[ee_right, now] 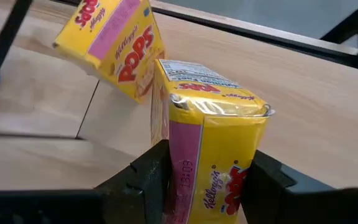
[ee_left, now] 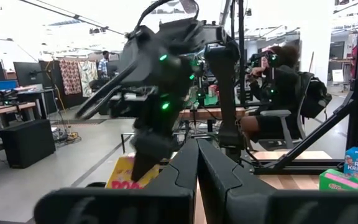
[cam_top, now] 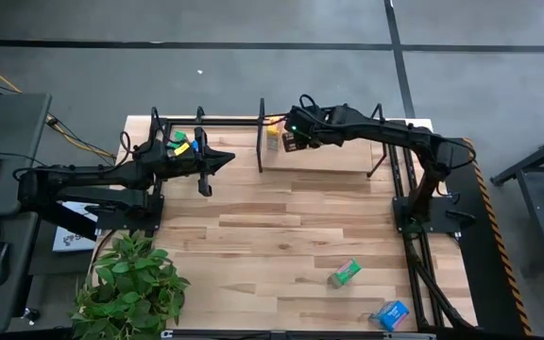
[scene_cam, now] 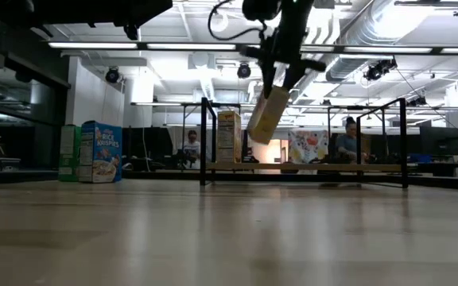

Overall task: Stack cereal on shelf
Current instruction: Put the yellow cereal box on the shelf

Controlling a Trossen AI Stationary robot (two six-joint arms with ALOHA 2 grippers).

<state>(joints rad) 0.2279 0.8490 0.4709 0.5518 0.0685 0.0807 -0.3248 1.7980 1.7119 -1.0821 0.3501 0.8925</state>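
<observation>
- Right gripper (ee_right: 205, 171) clamps a yellow cereal box (ee_right: 213, 155); the fingers (ee_right: 148, 177) press both narrow sides of the carton
- Held box hangs tilted in the air above the shelf (scene_cam: 308, 168), lower end clear of the board in the low view
- High view: right gripper (cam_top: 289, 140) sits over the left end of the shelf (cam_top: 329, 156), at the table's far edge
- Second yellow box (ee_right: 114, 46) stands on the shelf board, just beside the held one; whether the two touch cannot be told
- In the low view that second yellow box (scene_cam: 229, 137) is upright near the shelf's left post
- Left gripper (ee_left: 196, 149) is closed with nothing between the fingers, which meet edge to edge; it hovers over the table's far left part (cam_top: 217, 162), pointing toward the shelf
- Blue box (scene_cam: 100, 152) and green box (scene_cam: 69, 152) stand upright on the table at near right, beside each other
- The green box (cam_top: 345, 273) stands on the table toward the near right; the blue box (cam_top: 391, 314) stands near the front right corner, well apart from the shelf
- Potted plant (cam_top: 130, 283) at the near left corner
- Seated people (scene_cam: 348, 141) show in the room behind the shelf
</observation>
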